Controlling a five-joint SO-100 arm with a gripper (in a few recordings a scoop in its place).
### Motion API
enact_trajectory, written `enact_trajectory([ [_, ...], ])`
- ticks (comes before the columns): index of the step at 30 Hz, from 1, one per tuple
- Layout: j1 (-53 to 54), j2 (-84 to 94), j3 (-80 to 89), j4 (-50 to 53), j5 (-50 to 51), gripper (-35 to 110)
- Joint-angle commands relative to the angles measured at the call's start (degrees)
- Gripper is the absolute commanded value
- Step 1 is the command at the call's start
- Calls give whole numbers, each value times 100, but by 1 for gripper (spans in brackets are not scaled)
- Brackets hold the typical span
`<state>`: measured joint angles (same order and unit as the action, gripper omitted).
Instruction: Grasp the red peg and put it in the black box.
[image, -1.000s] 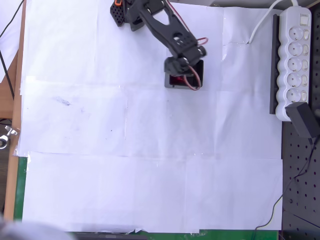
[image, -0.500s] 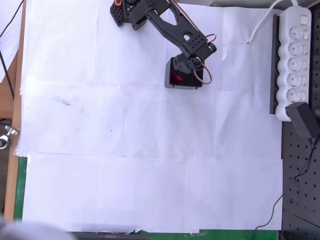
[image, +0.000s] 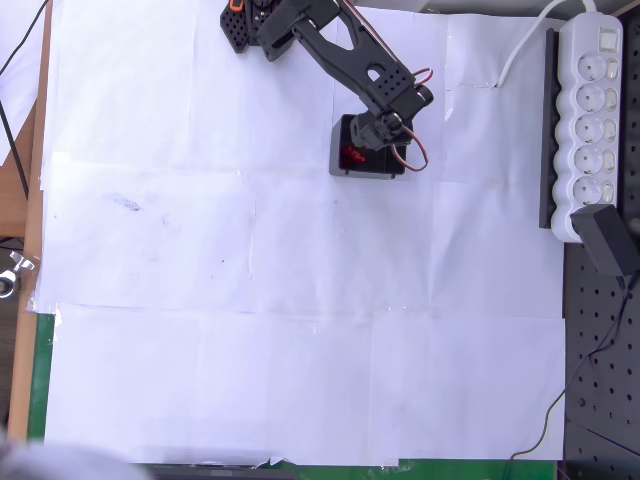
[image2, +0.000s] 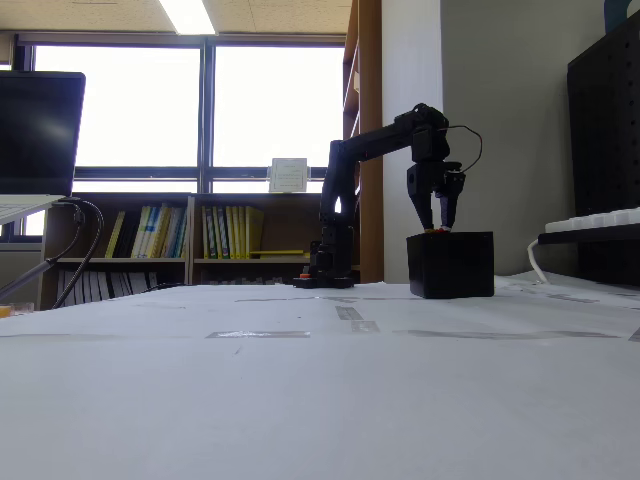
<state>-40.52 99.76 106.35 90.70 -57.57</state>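
We judge the task close to its end. In the overhead view the black box (image: 368, 160) sits on the paper-covered desk (image: 300, 300) directly under the arm's wrist, and a bright red shape (image: 353, 156) glows inside its left half. We take that to be the red peg, though it looks like more than one small red piece, so we cannot say whether other pegs lie there too.

In the fixed view the fingers (image2: 438, 226) point straight down with their tips right at the rim of the black box (image2: 451, 265). A small reddish-orange spot shows at the very tips, just above the top edge. From here we cannot tell whether that spot is a peg pinched between the tips or a coloured part of the tips themselves, and so we cannot tell whether the tips are spread or pressed together.

What seems done: the carry to the box is over, since the tips stand directly above the opening and red is visible below them inside the walls. What may be left: if a peg is in the pinch, it has to be let go so that it drops straight down into the box. After that, the arm only needs to lift clear of the walls without knocking the box.
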Motion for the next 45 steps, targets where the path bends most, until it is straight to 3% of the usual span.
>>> enact_trajectory([
  [1, -88, -633, 413, 62, 44, 28],
  [5, -70, -738, 431, 264, -149, 40],
  [15, 35, -949, 448, 519, -132, 40],
  [18, 105, -1230, 308, 545, -132, 34],
  [22, 264, -2057, -35, 519, -439, 0],
  [24, 404, -2663, -290, 527, -835, 0],
  [31, 1477, -4676, -1828, -387, -1863, 0],
  [38, 2566, -6697, -5440, -1986, -2470, 0],
  [45, 2856, -8358, -7664, -2013, -2514, 0],
])
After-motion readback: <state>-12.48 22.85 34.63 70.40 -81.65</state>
